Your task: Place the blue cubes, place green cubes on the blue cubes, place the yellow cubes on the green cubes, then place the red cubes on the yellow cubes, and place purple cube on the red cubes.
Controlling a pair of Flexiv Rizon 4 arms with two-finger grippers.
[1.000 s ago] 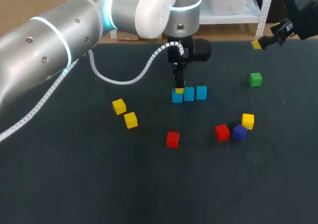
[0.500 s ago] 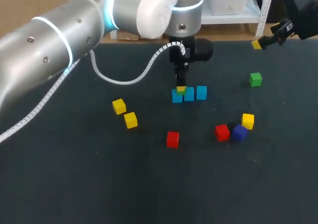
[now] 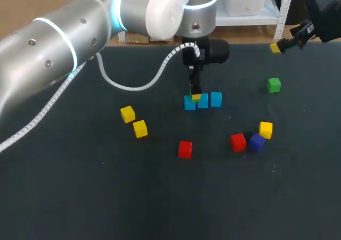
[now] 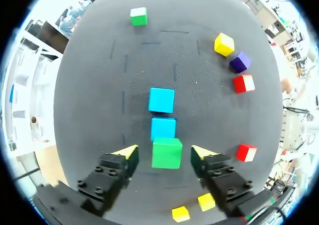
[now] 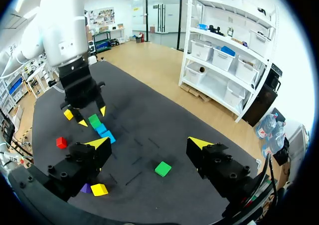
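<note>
At mid-table, a row of three blue cubes (image 3: 202, 100), side by side and close together on the dark table (image 3: 80, 197). Across the gap between the end cube nearest the left arm and the middle one, a stacked green cube (image 4: 167, 153), hiding that end cube from the left wrist view, with the other two blue cubes lined up ahead of it. Around it, the left gripper (image 4: 165, 152): fingers apart, one yellow tip on each side of the green block, a dark gap on both sides, no contact visible. Grips nothing. From above, hangs upright over that same end of the row (image 3: 195, 94). At the table's back right corner, the right gripper (image 5: 149, 143): fingers spread wide, nothing between them, held above the surface. Ahead of and below it, a loose green cube (image 5: 163, 168) alone on the table, well apart from the row. Off to the row's left and nearer the front, a first yellow cube (image 3: 127, 113) and a second yellow cube (image 3: 140, 128), near each other but not touching. In front of the row, a lone red cube (image 3: 185, 149) by itself. To the front right, a tight cluster: another red cube (image 3: 238, 141) just beside the purple cube (image 3: 257, 142), and a third yellow cube (image 3: 266, 129) just behind the purple one; impossible to tell whether these touch.
</note>
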